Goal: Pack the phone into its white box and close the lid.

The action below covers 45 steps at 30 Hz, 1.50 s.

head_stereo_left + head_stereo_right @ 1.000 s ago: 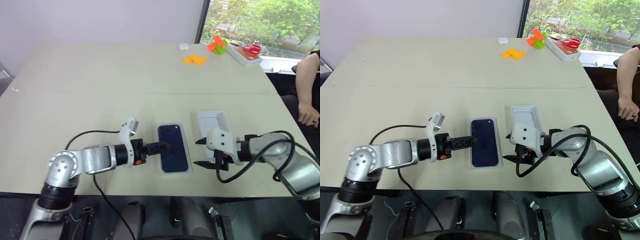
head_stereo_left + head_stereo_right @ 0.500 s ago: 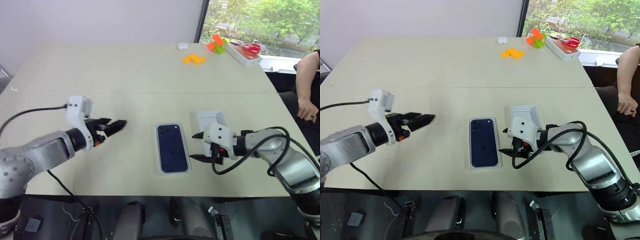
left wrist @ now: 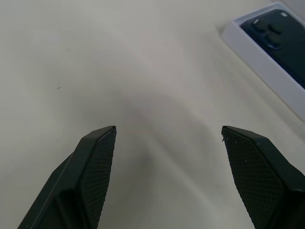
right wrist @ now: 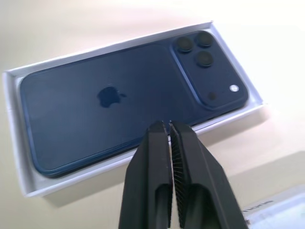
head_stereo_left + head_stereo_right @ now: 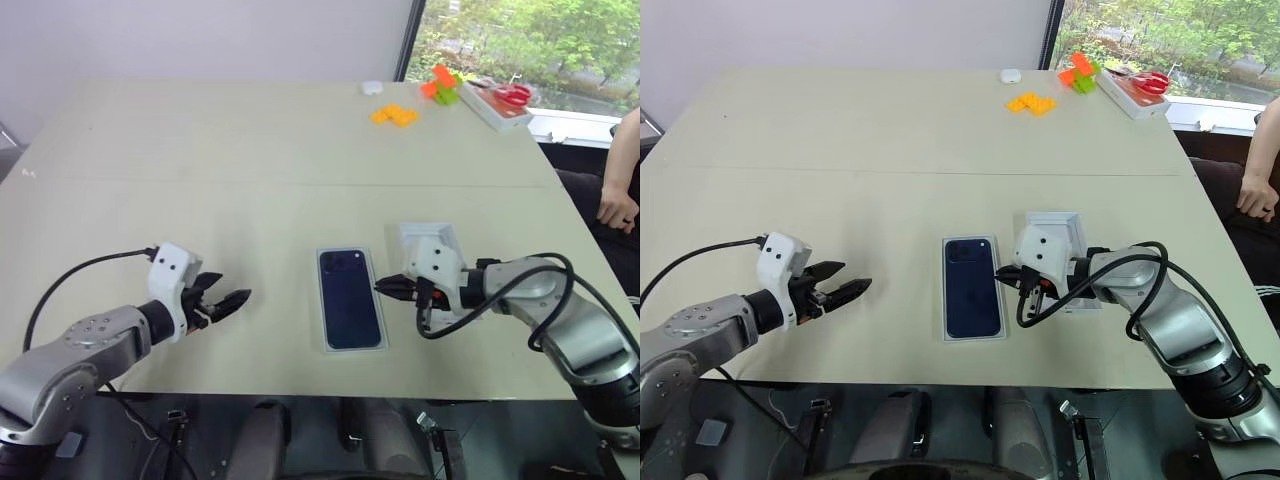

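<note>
While I watched the feed, the phone [image 5: 350, 310] lay back-up inside the white box [image 5: 326, 340], camera cluster at the far end. My right gripper [image 5: 383, 288] sat just beside the box's right edge, its two fingers pressed together on nothing. The lid [image 5: 432, 238] rested beyond that gripper, right of the box, inner side up. My left gripper [image 5: 236, 298] hung well left of the box, fingers spread and empty.

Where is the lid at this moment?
In the left eye view, the lid lies on the table's near right part, just right of the white box, partly behind the right hand.
</note>
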Motion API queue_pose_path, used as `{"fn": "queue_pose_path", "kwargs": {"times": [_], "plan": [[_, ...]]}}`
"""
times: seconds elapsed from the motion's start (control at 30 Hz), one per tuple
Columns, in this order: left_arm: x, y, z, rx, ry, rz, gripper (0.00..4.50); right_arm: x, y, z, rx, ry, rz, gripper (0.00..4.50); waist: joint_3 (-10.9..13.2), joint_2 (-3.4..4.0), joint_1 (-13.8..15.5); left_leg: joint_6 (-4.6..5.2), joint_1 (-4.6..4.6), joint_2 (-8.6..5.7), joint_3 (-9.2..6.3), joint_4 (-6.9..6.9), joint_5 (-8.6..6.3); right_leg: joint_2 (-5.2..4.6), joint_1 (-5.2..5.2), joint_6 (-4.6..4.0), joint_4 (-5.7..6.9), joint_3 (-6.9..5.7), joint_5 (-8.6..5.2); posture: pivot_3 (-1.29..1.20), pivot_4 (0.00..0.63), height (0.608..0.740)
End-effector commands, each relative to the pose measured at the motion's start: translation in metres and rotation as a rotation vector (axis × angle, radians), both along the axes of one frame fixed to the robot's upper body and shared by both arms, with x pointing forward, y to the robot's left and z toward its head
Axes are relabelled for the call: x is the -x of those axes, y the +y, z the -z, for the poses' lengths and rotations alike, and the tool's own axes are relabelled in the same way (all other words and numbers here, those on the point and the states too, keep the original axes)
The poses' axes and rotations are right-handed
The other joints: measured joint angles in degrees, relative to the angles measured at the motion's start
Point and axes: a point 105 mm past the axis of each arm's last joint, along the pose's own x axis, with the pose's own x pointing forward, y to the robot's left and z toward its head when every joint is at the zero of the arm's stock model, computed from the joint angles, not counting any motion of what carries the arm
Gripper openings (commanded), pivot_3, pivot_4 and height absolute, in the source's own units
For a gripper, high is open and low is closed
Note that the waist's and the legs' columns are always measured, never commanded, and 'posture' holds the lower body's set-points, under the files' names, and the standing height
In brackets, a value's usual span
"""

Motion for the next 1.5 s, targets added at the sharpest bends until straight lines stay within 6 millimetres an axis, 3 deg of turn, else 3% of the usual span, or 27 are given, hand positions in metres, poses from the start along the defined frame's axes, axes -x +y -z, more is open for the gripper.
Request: {"fn": "queue_pose_path", "kwargs": {"times": [0.03,0.33,0.47,0.57,0.73,0.77,1.5], "plan": [[0.005,-0.014,-0.01,0.019,-0.055,0.078,3.77,-0.01,-0.004,-0.018,-0.025,-0.069,0.059,0.07,0.0,0.0,0.0,0.0,0.0,0.01,0.01,0.02,0.0,0.0,0.0,0.0,0.01,0.0,0.0,0.0,0.15,0.734],[0.006,-0.031,-0.003,-0.04,-0.056,0.204,3.77,-0.004,-0.009,-0.013,0.014,-0.025,0.098,0.07,0.0,0.0,0.0,0.01,0.03,-0.01,0.01,0.07,0.0,0.1,0.01,0.02,0.06,-0.01,0.04,0.0,0.15,0.734],[0.002,-0.048,0.007,-0.118,-0.046,0.263,3.77,0.0,-0.004,0.006,0.097,0.001,0.1,0.07,0.0,-0.02,0.0,0.01,0.02,-0.02,0.0,0.16,0.0,0.1,0.03,0.05,0.11,-0.01,0.06,0.0,0.15,0.734],[0.003,-0.06,0.014,-0.187,-0.04,0.322,2.85,0.0,-0.003,0.016,0.131,0.007,0.113,0.0,0.0,-0.02,-0.1,0.01,0.03,-0.02,0.01,0.18,0.0,0.09,0.04,0.14,0.13,0.0,0.12,0.0,0.15,0.734],[0.008,-0.08,0.019,-0.204,-0.021,0.413,0.27,0.0,0.0,0.022,0.145,0.016,0.121,0.0,0.0,-0.02,-0.1,0.01,0.05,-0.02,-0.01,0.2,0.01,0.11,0.04,0.19,0.2,0.0,0.15,0.0,0.15,0.734],[0.01,-0.083,0.019,-0.199,-0.014,0.428,0.06,0.001,0.001,0.022,0.145,0.017,0.12,0.0,0.0,-0.02,-0.1,0.01,0.05,-0.02,-0.01,0.2,0.01,0.11,0.04,0.19,0.22,0.0,0.15,0.0,0.15,0.734],[-0.007,-0.125,0.02,-0.111,0.022,0.518,0.06,0.005,-0.004,0.017,0.161,0.02,0.102,0.0,0.0,-0.03,-0.2,0.1,0.07,-0.03,-0.06,1.04,-0.04,0.16,0.14,0.36,0.88,0.0,0.06,0.0,0.15,0.734]]}}
